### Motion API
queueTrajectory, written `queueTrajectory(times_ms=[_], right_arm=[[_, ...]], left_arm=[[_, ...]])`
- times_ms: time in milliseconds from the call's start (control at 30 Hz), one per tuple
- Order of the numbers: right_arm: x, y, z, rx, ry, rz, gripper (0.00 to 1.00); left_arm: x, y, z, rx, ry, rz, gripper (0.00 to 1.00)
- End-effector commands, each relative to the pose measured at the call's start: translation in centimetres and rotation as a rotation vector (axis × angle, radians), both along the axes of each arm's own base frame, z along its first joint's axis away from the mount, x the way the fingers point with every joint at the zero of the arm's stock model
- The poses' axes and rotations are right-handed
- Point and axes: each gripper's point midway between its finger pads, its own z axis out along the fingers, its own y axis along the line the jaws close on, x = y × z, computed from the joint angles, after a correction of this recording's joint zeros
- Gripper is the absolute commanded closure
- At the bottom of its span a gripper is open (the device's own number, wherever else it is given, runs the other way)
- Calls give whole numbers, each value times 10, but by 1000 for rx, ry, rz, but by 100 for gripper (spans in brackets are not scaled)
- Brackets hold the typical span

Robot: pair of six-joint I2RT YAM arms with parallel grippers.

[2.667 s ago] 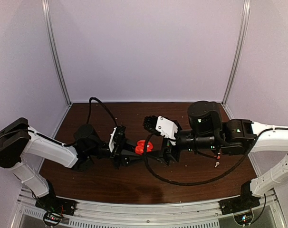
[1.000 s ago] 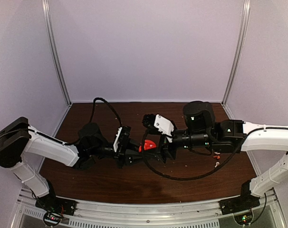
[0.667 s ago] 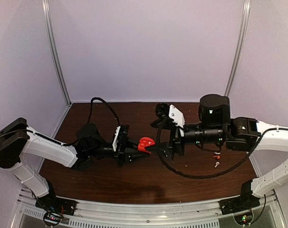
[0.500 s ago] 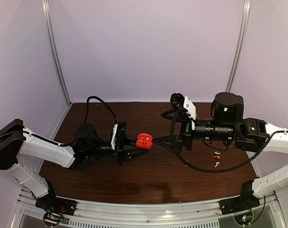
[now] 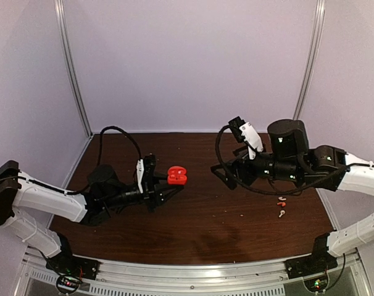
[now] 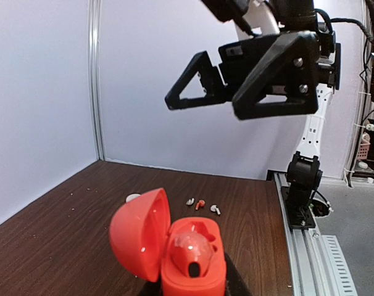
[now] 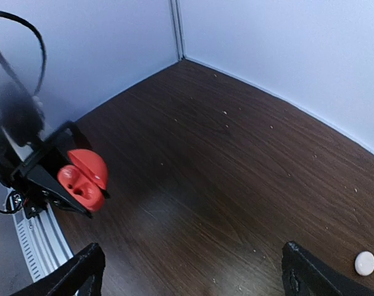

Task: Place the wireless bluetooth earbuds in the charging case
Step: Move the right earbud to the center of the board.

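The right pincer has drawn back rightward, spread wide and empty; the left pincer, pulled left, grips the open red charging case above the bench. The earbuds lie on the bench's right side.

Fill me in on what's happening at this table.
The left gripper holds a red charging case with its lid open, raised off the table. The right gripper hangs open and empty in the air opposite it, apart from the case. A few tiny earbuds, white and red-orange, lie loose on the table on the right arm's side, so none is being carried at this moment. Whether the case already holds one is hard to tell.
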Motion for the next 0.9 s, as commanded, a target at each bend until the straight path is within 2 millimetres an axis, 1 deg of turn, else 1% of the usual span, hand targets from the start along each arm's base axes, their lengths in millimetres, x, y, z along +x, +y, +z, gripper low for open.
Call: queueTrajectory(times_ms=[0, 33, 133, 267, 333, 367, 400, 467, 533, 733, 800, 867], right_arm=[[23, -70, -68, -81, 297, -231, 0], [30, -90, -80, -65, 354, -279, 0], [39, -147, -120, -31, 511, -442, 2], [31, -187, -165, -34, 647, -595, 5], [30, -206, -185, -21, 694, -669, 9], [30, -214, -191, 1, 709, -696, 11], [33, -219, -191, 35, 717, -712, 14], [38, -229, -190, 83, 726, -768, 16], [39, -236, -196, 129, 741, -816, 19], [31, -250, -233, 182, 804, -922, 30], [31, -255, -241, 195, 801, -951, 31], [33, -260, -245, 206, 782, -975, 33]], left_arm=[[7, 4, 6, -4, -21, 40, 100], [5, 4, 7, -9, -23, 31, 100], [3, 4, 9, -24, -15, 18, 100], [2, 5, 10, -35, -9, 10, 100], [0, 6, 10, -41, -8, 6, 100], [0, 6, 10, -43, -8, 5, 100], [0, 7, 10, -44, -6, 5, 100], [0, 6, 10, -43, -2, 4, 100], [-1, 7, 11, -47, 2, 0, 100], [-3, 10, 14, -69, -3, -2, 100], [-4, 9, 14, -69, -5, -9, 100], [-6, 9, 13, -66, -5, -20, 100]])
